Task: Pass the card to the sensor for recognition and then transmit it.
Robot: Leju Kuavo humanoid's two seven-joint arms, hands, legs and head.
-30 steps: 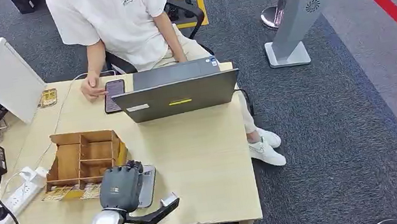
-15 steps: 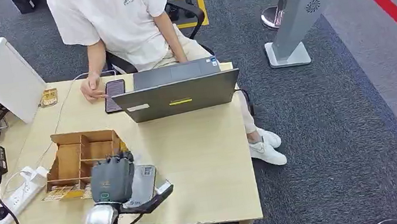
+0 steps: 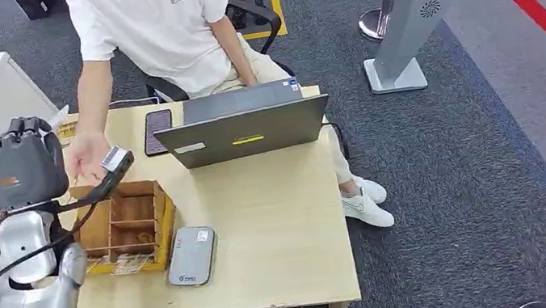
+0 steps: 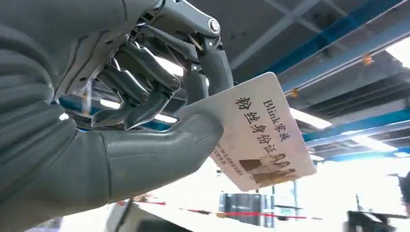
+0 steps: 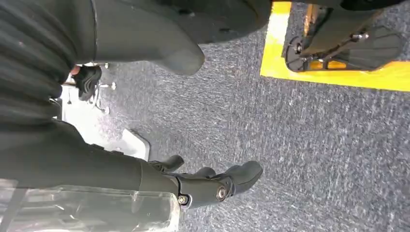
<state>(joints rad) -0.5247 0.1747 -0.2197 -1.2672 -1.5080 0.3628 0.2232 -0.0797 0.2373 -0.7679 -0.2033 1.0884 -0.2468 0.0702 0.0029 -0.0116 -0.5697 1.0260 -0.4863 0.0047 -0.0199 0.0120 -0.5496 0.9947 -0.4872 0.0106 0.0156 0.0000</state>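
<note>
Lifted away from the sensor (image 3: 192, 255) since a second ago, the card (image 3: 114, 159) is now raised above the counter's (image 3: 279, 218) far left part, over the far edge of the wooden divider box (image 3: 122, 223). The left hand (image 3: 19, 162) pinches it between the thick thumb (image 4: 159, 145) and a dark finger, the other fingers curled in beside them; the left wrist view shows the card's (image 4: 263, 133) printed face with dark characters and a small picture near one corner. A person's hand (image 3: 87, 155) is now stretched out just beside the card, palm open, where earlier it lay by the phone (image 3: 157, 130). The sensor, a flat grey pad, lies uncovered near the counter's near edge, just beside the box. A laptop (image 3: 244, 132) stands at the far edge before the seated person. The right hand (image 5: 212, 186) hangs over grey carpet, holding nothing, with fingers apart and loosely bent.
</note>
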